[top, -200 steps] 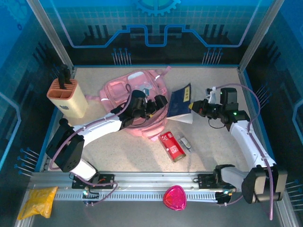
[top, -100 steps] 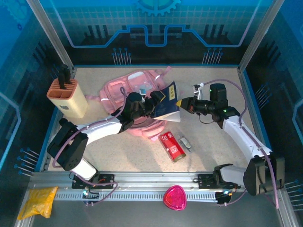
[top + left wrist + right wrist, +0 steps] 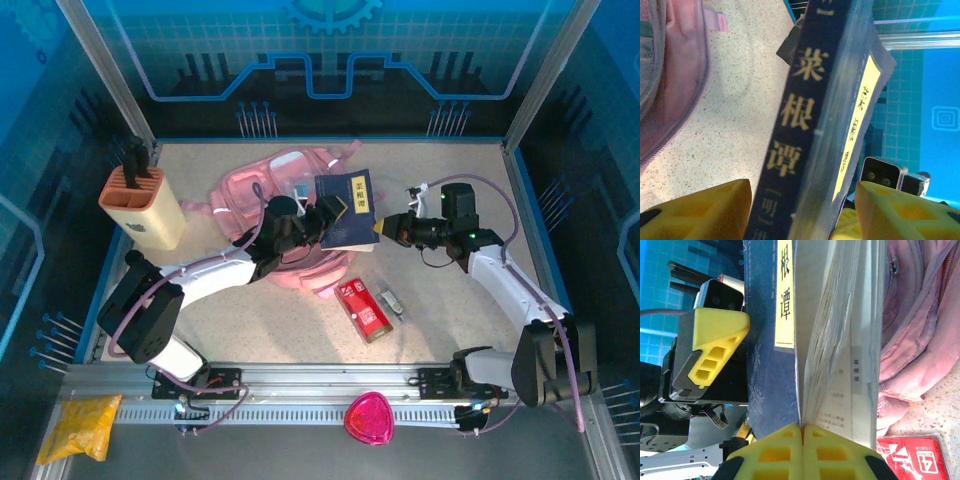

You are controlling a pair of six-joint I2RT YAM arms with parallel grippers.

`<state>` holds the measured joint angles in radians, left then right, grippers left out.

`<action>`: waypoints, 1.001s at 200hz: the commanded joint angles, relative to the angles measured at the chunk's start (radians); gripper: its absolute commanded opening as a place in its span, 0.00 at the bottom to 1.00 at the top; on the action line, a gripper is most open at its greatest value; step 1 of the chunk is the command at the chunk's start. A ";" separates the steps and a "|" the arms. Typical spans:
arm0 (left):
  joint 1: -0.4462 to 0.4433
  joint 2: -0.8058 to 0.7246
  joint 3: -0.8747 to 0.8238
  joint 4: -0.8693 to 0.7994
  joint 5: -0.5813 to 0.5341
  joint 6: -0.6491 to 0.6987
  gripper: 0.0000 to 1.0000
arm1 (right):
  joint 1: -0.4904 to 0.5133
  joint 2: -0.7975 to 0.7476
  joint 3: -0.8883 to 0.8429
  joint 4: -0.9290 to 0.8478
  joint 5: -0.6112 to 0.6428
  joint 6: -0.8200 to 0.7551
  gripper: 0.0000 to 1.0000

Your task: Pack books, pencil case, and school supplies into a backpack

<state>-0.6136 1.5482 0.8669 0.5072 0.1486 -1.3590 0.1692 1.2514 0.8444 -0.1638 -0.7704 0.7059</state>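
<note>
The navy-blue book (image 3: pixel 346 208) is held upright beside the pink backpack (image 3: pixel 262 192), its spine with gold characters (image 3: pixel 807 115) facing the left wrist camera. My right gripper (image 3: pixel 379 228) is shut on the book's lower edge (image 3: pixel 767 370), with its fingertips (image 3: pixel 785 440) pressed together. My left gripper (image 3: pixel 328 216) is open, and the book stands between its spread yellow fingers (image 3: pixel 700 210) with a gap on the right side. The red pencil case (image 3: pixel 362 308) and the small grey-white piece (image 3: pixel 392 300) lie on the table in front. The book's yellow label is in view.
A beige knife block (image 3: pixel 140 205) stands at the far left. A pink heart-shaped thing (image 3: pixel 368 418) and a yellow bag (image 3: pixel 80 425) lie outside the front rail. The backpack (image 3: pixel 920 315) is close on the book's far side, and the pencil case (image 3: pixel 915 457) is just below it.
My right gripper has carried the navy book left and turned it upright. It now sits between the left gripper's fingers by the backpack. The left arm has barely moved.
</note>
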 commanded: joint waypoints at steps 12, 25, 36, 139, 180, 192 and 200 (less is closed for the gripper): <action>-0.002 -0.033 0.020 0.037 0.038 0.037 0.30 | -0.024 0.009 0.010 -0.027 0.007 -0.046 0.00; -0.002 -0.034 0.029 0.025 0.046 0.049 0.41 | -0.032 0.009 0.010 -0.026 0.013 -0.043 0.00; -0.002 -0.034 0.038 0.010 0.051 0.058 0.48 | -0.032 0.009 0.013 -0.019 0.014 -0.042 0.00; -0.005 -0.045 0.054 -0.059 0.106 0.097 0.57 | -0.051 0.037 0.090 -0.105 0.047 -0.135 0.00; -0.002 -0.038 0.059 -0.071 0.109 0.115 0.29 | -0.056 0.046 0.081 -0.093 0.026 -0.130 0.00; -0.002 -0.037 0.060 -0.055 0.116 0.118 0.23 | -0.058 0.046 0.079 -0.104 0.032 -0.137 0.10; -0.002 -0.037 0.059 -0.035 0.120 0.120 0.17 | -0.060 0.046 0.075 -0.103 0.030 -0.138 0.18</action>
<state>-0.6132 1.5433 0.8936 0.4164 0.2348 -1.2587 0.1230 1.2903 0.9035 -0.2474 -0.7307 0.5972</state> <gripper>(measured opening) 0.233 0.087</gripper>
